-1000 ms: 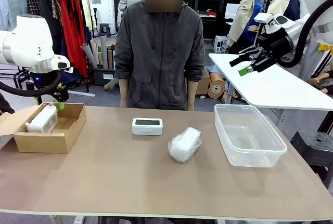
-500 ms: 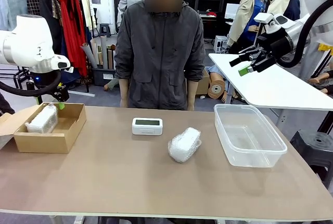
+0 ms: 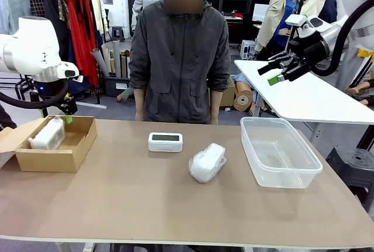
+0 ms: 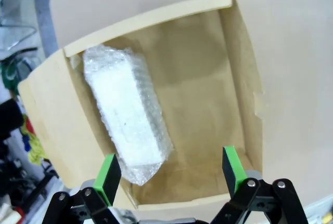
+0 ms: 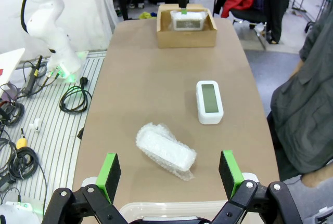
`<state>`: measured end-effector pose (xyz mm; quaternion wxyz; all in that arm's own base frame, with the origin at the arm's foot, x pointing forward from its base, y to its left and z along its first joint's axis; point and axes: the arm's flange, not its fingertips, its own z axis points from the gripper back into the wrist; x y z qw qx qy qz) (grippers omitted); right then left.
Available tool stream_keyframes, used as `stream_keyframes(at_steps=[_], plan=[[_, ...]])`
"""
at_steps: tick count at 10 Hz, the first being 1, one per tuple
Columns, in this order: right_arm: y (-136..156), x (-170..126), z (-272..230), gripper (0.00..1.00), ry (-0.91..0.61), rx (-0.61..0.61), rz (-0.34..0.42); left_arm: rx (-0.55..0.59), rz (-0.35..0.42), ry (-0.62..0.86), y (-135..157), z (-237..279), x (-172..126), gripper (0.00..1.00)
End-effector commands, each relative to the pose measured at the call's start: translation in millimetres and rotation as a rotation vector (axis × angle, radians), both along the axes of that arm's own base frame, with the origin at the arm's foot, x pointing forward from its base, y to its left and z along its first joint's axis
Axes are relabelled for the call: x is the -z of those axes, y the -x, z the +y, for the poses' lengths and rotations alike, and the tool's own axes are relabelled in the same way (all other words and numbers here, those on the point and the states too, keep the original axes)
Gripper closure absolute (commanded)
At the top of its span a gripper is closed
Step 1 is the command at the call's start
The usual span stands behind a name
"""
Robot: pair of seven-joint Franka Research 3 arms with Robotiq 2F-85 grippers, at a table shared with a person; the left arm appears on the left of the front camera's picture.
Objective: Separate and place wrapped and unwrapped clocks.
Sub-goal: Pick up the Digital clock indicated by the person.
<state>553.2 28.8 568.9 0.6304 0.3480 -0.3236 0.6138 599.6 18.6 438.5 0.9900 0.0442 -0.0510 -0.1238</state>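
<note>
Brown table (image 3: 146,205): my left tool (image 4: 170,169) gapes empty just above the wrapped clock (image 4: 127,115) in the left-edge box (image 4: 240,78); my right tool (image 5: 170,169), also open and empty, hangs well off the mid-table bare clock (image 5: 209,101).

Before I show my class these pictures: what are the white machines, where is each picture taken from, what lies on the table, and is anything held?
The white machines are two robot arms, each ending in a two-fingered tool with green pads. The wide picture looks across the table at a person opposite. The other two come from cameras on the wrists, looking along each tool. The left tool hangs open over a cardboard box holding one bubble-wrapped bundle. The right tool, raised and open, holds nothing. On the table lie a bare white clock, a second wrapped bundle and a clear tub.
</note>
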Motion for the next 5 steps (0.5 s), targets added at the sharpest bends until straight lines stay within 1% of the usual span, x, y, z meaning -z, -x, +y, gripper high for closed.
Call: stream_keyframes(at_steps=[1,2,3,4,5], plan=[[0,-2,1,0.00,0.003,-0.002,-0.004,0.241,0.102,0.066,1,8,-19,0.00],[0,-2,1,0.00,0.003,-0.002,-0.004,0.325,0.136,0.133,7,1,-23,0.00],[0,-2,1,0.00,0.003,-0.002,-0.004,0.465,0.181,0.166,9,13,-34,0.00],[0,-2,1,0.00,0.003,-0.002,-0.004,0.550,0.247,0.256,9,7,-38,0.00],[0,-2,1,0.00,0.003,-0.002,-0.004,0.650,0.234,0.311,10,14,-51,0.00]])
